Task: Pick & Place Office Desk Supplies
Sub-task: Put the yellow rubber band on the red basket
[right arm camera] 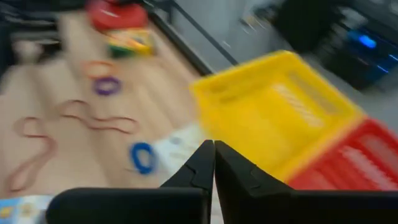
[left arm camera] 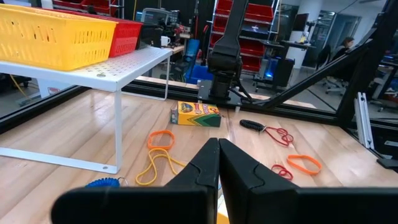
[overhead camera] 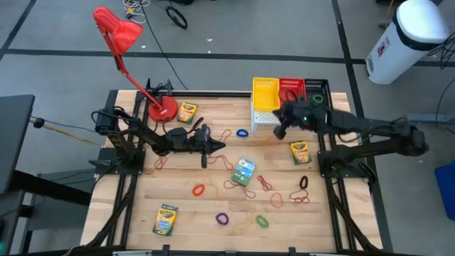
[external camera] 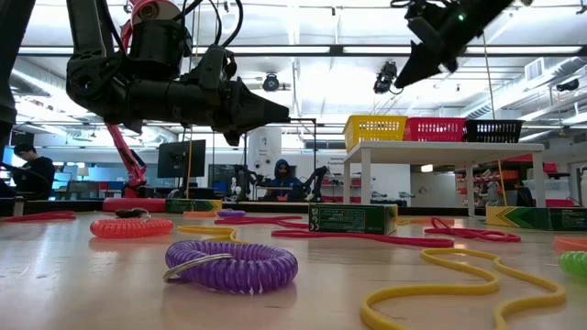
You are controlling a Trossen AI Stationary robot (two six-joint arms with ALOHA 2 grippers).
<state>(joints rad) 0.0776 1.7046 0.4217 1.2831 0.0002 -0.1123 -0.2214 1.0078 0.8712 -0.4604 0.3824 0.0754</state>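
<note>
Nearest us, a purple coiled rubber-band loop point(external camera: 231, 265) lies on the wooden table point(overhead camera: 206, 213). Mid-table, our left gripper point(overhead camera: 207, 147) hovers, fingers pressed together, empty. Farther back, our right gripper point(overhead camera: 279, 131), fingers likewise closed on nothing, hangs beside the yellow mesh basket point(overhead camera: 265, 94) on the white shelf point(left arm camera: 118, 65).

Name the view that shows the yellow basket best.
The high view: the yellow basket shows whole from above, on the white shelf beside the red basket. The low view shows only its side, far off. The left wrist view cuts it off; the right wrist view blurs it.
</note>
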